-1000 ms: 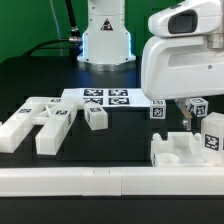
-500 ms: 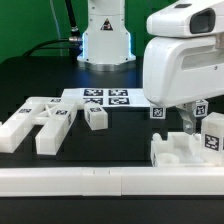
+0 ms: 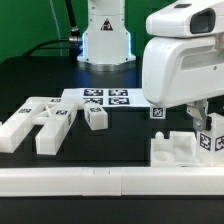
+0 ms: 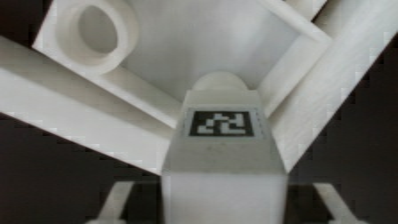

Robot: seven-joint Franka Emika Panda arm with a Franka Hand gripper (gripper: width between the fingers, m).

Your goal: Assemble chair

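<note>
Chair, unassembled: white plastic parts with black-and-white tags, spread over a black table (image 3: 40,80)

1. Upright tagged part (image 3: 211,138): at 4 o'clock in the exterior view, near that view's right edge. It stands upright with its tag facing the camera. The gripper (image 3: 206,122) comes down on it from above, and its jaws are closed on the part's upper end. In the wrist view the same part (image 4: 222,150) fills the middle of the picture with its tag square-on. Slanted white bars (image 4: 71,100) lie behind it, and which part they belong to cannot be told

2. Blocky part (image 3: 172,150): notched block at 5 o'clock, just beside item 1 on its 9 o'clock side. Whether the two touch cannot be told

3. Small tagged piece (image 3: 157,111): near the centre, towards 3 o'clock, partly hidden behind the arm's white housing

4. Small tagged cube (image 3: 97,117): close to the centre, towards 9 o'clock, standing right beside the pronged pieces

5. Pronged flat pieces (image 3: 45,135): at 8 o'clock, lying flat close together, tags on top, well apart from items 1 and 2

Fixtures
- Marker board (image 3: 100,97): flat on the table just towards 12 o'clock of the cube
- Border rail (image 3: 100,182): long and white, running across 6 o'clock
- Arm base (image 3: 105,35): at 12 o'clock
</note>
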